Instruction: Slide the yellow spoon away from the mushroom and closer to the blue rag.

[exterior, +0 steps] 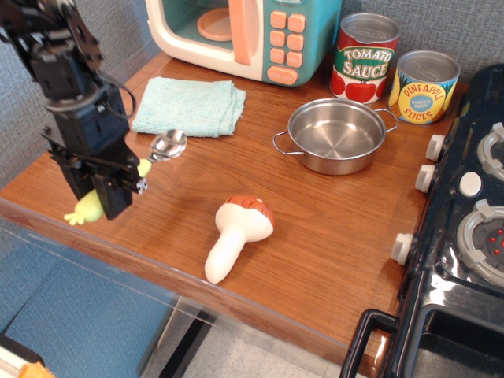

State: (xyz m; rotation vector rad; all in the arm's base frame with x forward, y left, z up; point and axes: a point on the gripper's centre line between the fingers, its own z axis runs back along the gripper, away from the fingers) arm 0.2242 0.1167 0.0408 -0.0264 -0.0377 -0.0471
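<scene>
My gripper (108, 191) is at the table's left front, shut on the pale yellow-green handle of the yellow spoon (168, 146). The spoon's silver bowl points up and right, just below the blue rag (189, 107). The handle's end sticks out below the gripper near the table's front edge. I cannot tell whether the spoon touches the table. The mushroom (236, 236) lies on its side at the front middle, well right of the gripper and apart from the spoon.
A steel pan (335, 135) stands on the wooden table (331, 220) at the right middle. Tomato sauce (365, 57) and pineapple (425, 87) cans stand behind it. A toy microwave (244, 35) is at the back. A black stove (472, 236) fills the right edge.
</scene>
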